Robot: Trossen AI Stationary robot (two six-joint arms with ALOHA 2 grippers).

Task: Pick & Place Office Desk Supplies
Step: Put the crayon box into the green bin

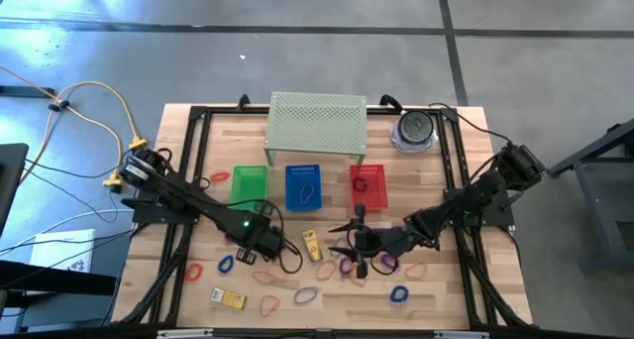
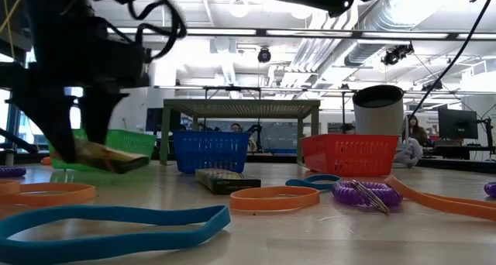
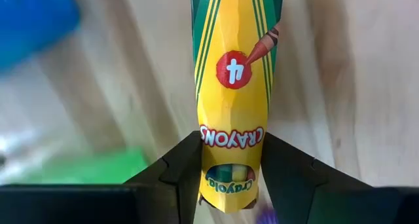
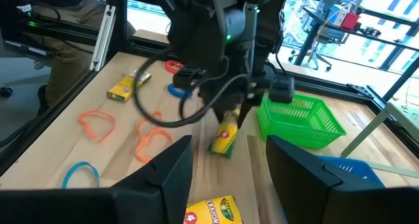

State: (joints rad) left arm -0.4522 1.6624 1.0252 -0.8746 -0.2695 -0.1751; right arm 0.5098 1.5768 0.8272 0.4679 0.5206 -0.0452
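Note:
My left gripper (image 1: pixel 260 238) is shut on a yellow crayon packet (image 3: pixel 232 86), in front of the green basket (image 1: pixel 248 185). From above, the gripper hides this packet. A second packet (image 1: pixel 312 245) lies flat on the table between the two grippers, and a third (image 1: pixel 228 297) lies near the front left. Rubber bands lie scattered along the front: red (image 1: pixel 193 272), blue (image 1: pixel 305 295), orange (image 1: pixel 269 304), purple (image 1: pixel 384 265). My right gripper (image 1: pixel 354 248) hovers open to the right of the second packet, pointing at it and touching nothing. My left gripper pinches the crayon packet by one end (image 3: pixel 228 168), between its two fingers, one on each long side. The fingers (image 4: pixel 236 116) come from above, pointing steeply down. The packet (image 4: pixel 224 137) hangs slanting below them and looks clear of the table.
A blue basket (image 1: pixel 304 185) and a red basket (image 1: pixel 367 183) stand right of the green one. Behind them are a pale green perforated shelf (image 1: pixel 317 126) and a round grey-and-clear object (image 1: pixel 414 131). Black frame rails (image 1: pixel 188 161) run along the table's sides.

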